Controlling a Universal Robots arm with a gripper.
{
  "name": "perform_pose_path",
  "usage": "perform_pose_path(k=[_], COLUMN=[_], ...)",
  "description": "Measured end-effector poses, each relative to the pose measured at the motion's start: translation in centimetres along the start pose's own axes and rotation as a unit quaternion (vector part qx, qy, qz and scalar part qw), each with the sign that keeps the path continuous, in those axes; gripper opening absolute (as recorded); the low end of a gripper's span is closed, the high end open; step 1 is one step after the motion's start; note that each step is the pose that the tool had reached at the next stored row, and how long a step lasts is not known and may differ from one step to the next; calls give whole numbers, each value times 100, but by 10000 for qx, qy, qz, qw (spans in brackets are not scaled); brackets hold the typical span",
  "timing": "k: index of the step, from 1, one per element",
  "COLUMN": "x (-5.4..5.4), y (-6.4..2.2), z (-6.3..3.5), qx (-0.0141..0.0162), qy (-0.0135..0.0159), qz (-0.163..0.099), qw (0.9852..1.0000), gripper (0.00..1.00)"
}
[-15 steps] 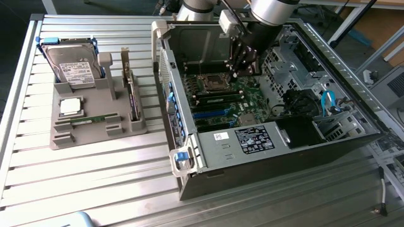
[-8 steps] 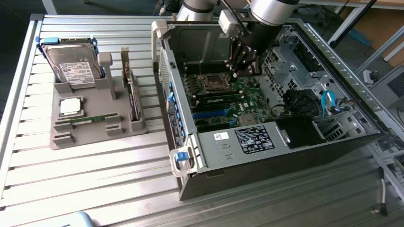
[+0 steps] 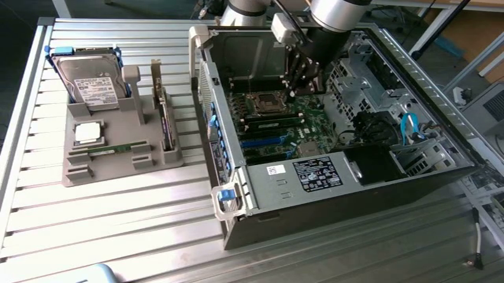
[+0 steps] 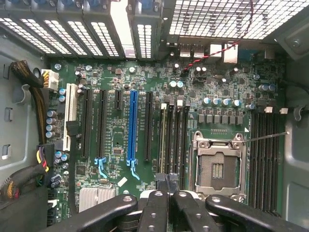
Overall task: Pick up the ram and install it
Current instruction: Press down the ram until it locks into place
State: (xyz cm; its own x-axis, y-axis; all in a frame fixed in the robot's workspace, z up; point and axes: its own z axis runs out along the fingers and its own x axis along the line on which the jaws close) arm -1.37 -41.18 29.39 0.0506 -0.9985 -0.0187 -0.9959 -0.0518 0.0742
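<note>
The open computer case [image 3: 339, 171] lies on its side on the ribbed metal surface [image 3: 118, 218], and the robot arm [image 3: 334, 15] reaches down into it. The pincer [image 3: 303, 88] hangs over the green motherboard [image 3: 275, 127], just above the empty silver processor socket [image 3: 264, 103]. In the wrist view the pincer [image 4: 167, 186] has its black fingers [image 4: 157, 208] pressed together, near the row of long black memory slots [image 4: 174, 133] next to the socket [image 4: 217, 169]. So the pincer is closed tight, and it grips nothing. A long blue slot [image 4: 133, 125] runs down the board beside the black ones, and more black slots [image 4: 265, 159] sit on the other side of the socket. On the exterior view's left, well apart from the case, a grey holder tray [image 3: 118, 159] sits on the surface. A green ram stick [image 3: 110, 149] lies flat in a groove of that tray. Near it sits the square silver processor chip [image 3: 88, 132]. A hard drive [image 3: 91, 82] stands tilted at the back of the tray, and a dark expansion card [image 3: 164, 118] stands on its edge along the tray's side nearest the case. A blue cable [image 3: 408, 127] curls inside the case, close to the metal drive cage [image 3: 358, 79].
</note>
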Motion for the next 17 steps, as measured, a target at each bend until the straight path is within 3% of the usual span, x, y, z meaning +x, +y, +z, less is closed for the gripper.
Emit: perform_pose_path(k=[7, 9, 14, 17], x=[-3, -3, -3, -3], y=[53, 58, 57, 56], z=[4, 5, 5, 7], qx=[56, 104, 111, 156], qy=[7, 11, 14, 16], qz=[-56, -81, -91, -99], qw=[10000, 9999, 9999, 9998], gripper=[10, 10, 10, 10])
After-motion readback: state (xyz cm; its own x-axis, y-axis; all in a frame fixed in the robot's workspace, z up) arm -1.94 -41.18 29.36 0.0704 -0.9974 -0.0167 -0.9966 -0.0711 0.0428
